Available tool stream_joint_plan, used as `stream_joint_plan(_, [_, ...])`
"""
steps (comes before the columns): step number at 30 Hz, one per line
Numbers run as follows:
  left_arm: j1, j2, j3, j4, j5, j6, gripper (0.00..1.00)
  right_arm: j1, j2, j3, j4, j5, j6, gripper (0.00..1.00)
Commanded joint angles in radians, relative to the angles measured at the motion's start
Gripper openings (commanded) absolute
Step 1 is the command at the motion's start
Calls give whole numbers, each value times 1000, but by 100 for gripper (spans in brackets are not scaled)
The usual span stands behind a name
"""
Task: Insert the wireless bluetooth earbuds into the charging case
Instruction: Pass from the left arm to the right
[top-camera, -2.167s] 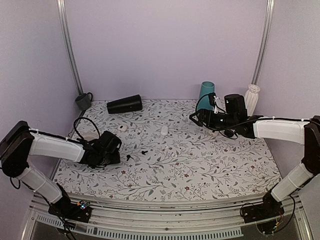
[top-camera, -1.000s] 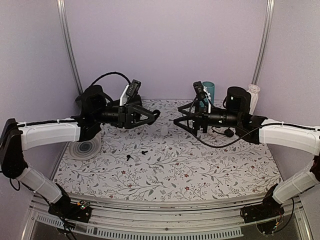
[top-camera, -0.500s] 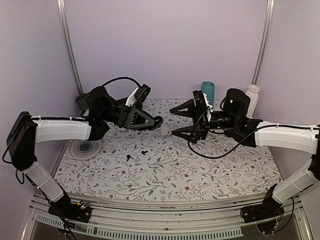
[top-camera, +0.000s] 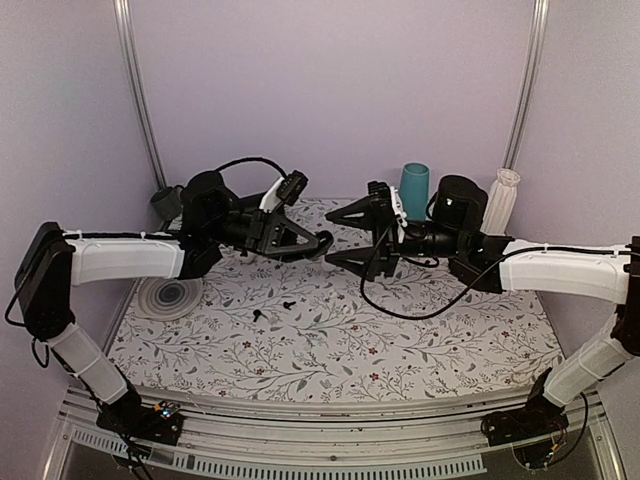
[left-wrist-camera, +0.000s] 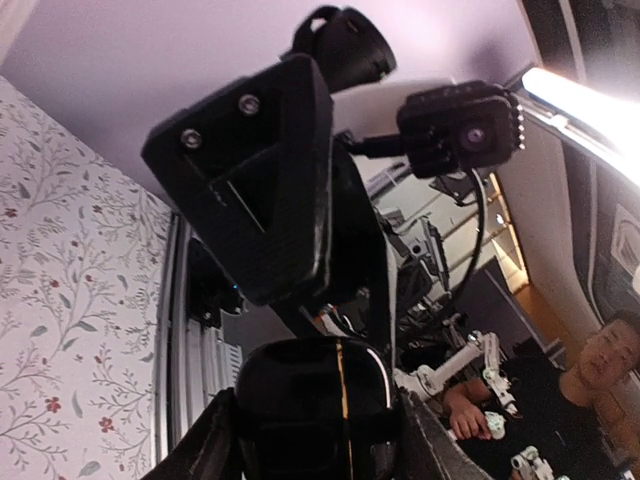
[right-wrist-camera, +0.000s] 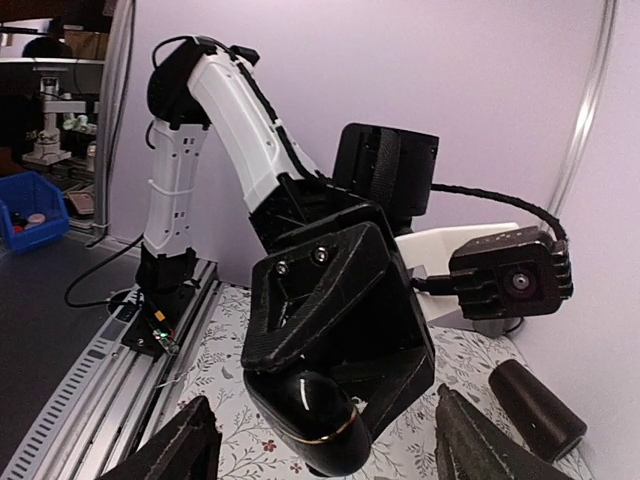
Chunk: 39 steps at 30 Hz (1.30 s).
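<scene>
The case (right-wrist-camera: 310, 410), black and pebble-shaped with its lid down, hangs in mid-air above the table (top-camera: 420, 340), to the left of the teal cup (top-camera: 414, 185) in the top view. The left gripper (top-camera: 310, 244) is clenched on it from both sides. The right gripper (top-camera: 333, 238), between case and cup, faces it with jaws spread wide and grasping nothing, its fingers (right-wrist-camera: 186, 446) clear of the case on either side. Two earbuds (top-camera: 288, 303) lie loose on the floral cloth, left of the cup and nearer the arm bases, the second (top-camera: 258, 315) just beside the first.
</scene>
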Motion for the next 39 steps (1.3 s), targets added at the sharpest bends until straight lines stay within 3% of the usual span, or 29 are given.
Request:
stream_joint_plan(1, [-1,-67,65,-346,-273,231,11,52,-60,-109,144,365,10,74])
stream_joint_plan(6, [0,-125,31,-346,-555,186,14,167,-43,-216,389,784,-4,77])
stream_joint_plan(13, [-26,-159,-22,-268,-859,80,14,237,111,-132,562,1182,-42,78])
stream_joint_plan(23, [-69,-166,-44,-180,-1042,-6,14,242,279,24,656,1274,-46,78])
stream_joint_plan(39, [-77,-159,-52,-137,-1077,-51,14,266,322,10,679,1265,19,78])
